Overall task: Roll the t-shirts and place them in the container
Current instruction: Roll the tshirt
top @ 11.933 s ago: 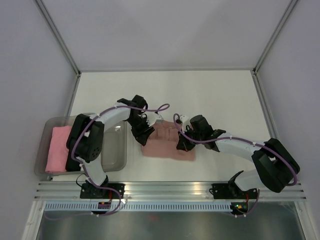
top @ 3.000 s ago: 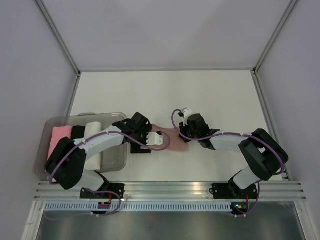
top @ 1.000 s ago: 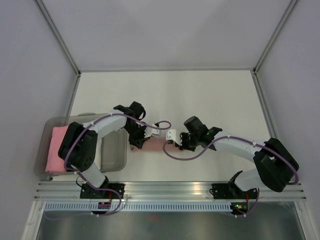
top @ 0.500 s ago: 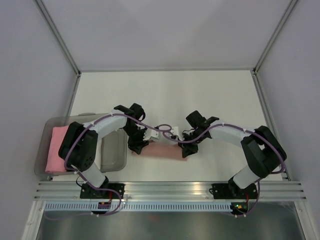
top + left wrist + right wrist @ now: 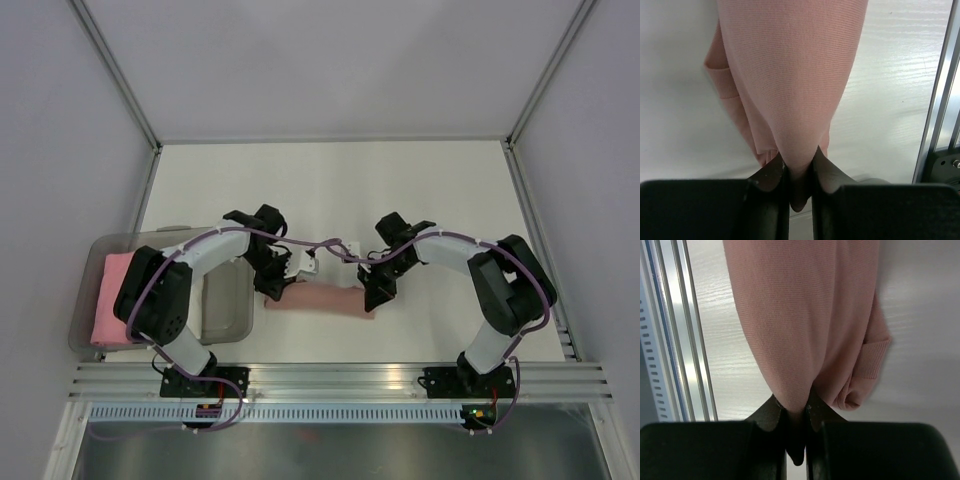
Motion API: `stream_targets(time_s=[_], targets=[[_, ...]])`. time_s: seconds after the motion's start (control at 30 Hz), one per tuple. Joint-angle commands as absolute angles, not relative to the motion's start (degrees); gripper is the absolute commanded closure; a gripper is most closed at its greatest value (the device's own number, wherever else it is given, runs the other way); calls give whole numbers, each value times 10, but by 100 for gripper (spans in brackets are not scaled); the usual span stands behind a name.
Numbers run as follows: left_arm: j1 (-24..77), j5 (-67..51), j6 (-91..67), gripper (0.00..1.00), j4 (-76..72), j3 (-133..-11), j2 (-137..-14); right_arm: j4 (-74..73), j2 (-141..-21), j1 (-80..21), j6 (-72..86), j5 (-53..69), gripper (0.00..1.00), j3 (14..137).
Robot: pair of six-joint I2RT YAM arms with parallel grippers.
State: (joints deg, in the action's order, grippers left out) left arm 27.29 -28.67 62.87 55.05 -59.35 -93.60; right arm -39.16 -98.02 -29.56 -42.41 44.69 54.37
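The salmon-pink t-shirt (image 5: 318,299) lies as a narrow rolled band across the table near the front, between the two arms. At the band's left end is my left gripper (image 5: 272,291). In the left wrist view, that left gripper (image 5: 800,172) is shut on a fold of the t-shirt (image 5: 790,75). My right gripper (image 5: 373,294) is at the right end. In the right wrist view, the right gripper (image 5: 796,412) pinches a fold of the t-shirt (image 5: 800,315) the same way. A ribbed hem curls beside each grip. The print is hidden.
A clear plastic bin (image 5: 228,325) stands at the left and holds a bright pink roll (image 5: 112,298). An aluminium rail (image 5: 340,378) runs along the near edge, close to the roll. Frame posts stand at the table's back corners.
The right wrist has swung round to the roll's right end, its elbow folding in. The roll has shifted slightly toward the near edge. The left gripper has stayed at the left end.
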Motion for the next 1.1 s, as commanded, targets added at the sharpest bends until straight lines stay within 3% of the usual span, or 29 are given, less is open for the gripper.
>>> stream_targets(time_s=[0.0, 0.2, 0.37, 0.43, 0.5, 0.63, 0.73, 0.77, 0.83, 0.97, 1.0, 1.07], targets=[[262, -308, 655, 98, 590, -621, -932, -418, -983, -267, -408, 475, 98, 566], [261, -344, 656, 98, 637, -627, -959, -407, -974, -254, -358, 507, 94, 542], [261, -325, 583, 98, 595, -641, -998, -356, -955, -252, -270, 437, 57, 534], [260, -321, 577, 98, 596, -652, -1011, -347, -920, -240, -240, 425, 50, 534], [258, -316, 576, 98, 595, -657, -1020, -349, -889, -222, -222, 418, 38, 537], [249, -319, 585, 98, 608, -658, -1044, -379, -803, -214, -215, 421, 37, 569], [243, -323, 588, 98, 613, -658, -1049, -373, -769, -214, -176, 421, 45, 578], [242, -325, 588, 98, 613, -659, -1049, -339, -760, -216, -130, 421, 59, 574], [240, -330, 586, 98, 615, -662, -1050, -275, -724, -244, -79, 416, 70, 536], [236, -336, 582, 98, 616, -672, -1057, -12, -670, -366, 62, 346, 92, 412], [235, -337, 579, 98, 618, -674, -1060, 96, -665, -407, 94, 325, 95, 387], [234, -341, 578, 98, 620, -678, -1063, 171, -678, -441, 98, 287, 100, 343]])
